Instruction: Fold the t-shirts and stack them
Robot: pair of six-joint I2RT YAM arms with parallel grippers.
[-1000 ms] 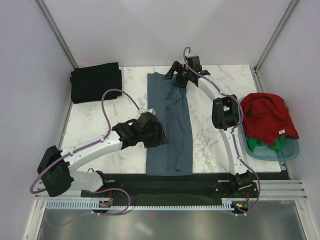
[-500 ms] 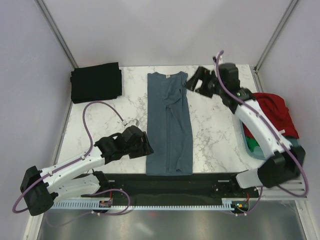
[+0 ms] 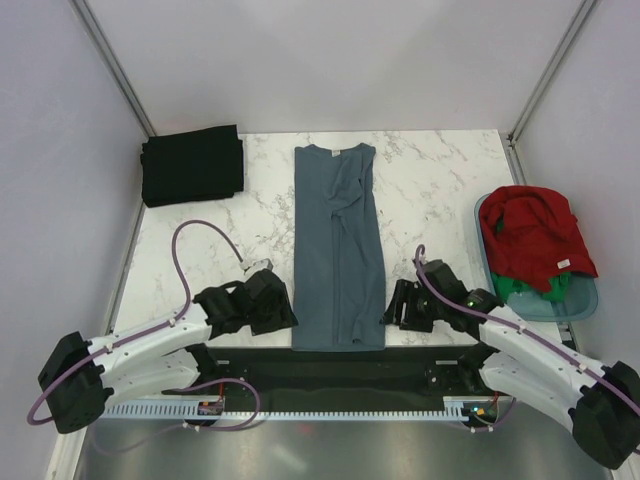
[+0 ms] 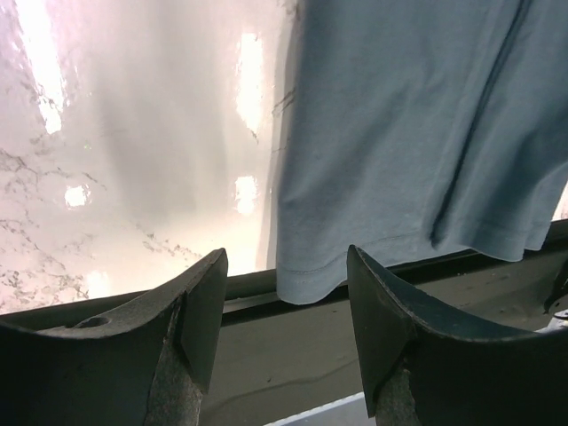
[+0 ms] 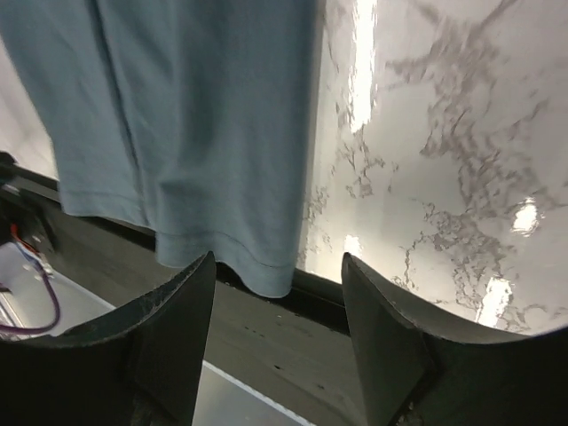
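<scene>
the blue-grey t-shirt [image 3: 337, 250] lies as a long strip on the counter [image 3: 430, 200], hem at the near edge. left fingers [image 4: 200, 306] and right fingers [image 5: 177, 319] gape empty at its near corners.

lab cell, plain white walls [image 3: 330, 60]
</scene>
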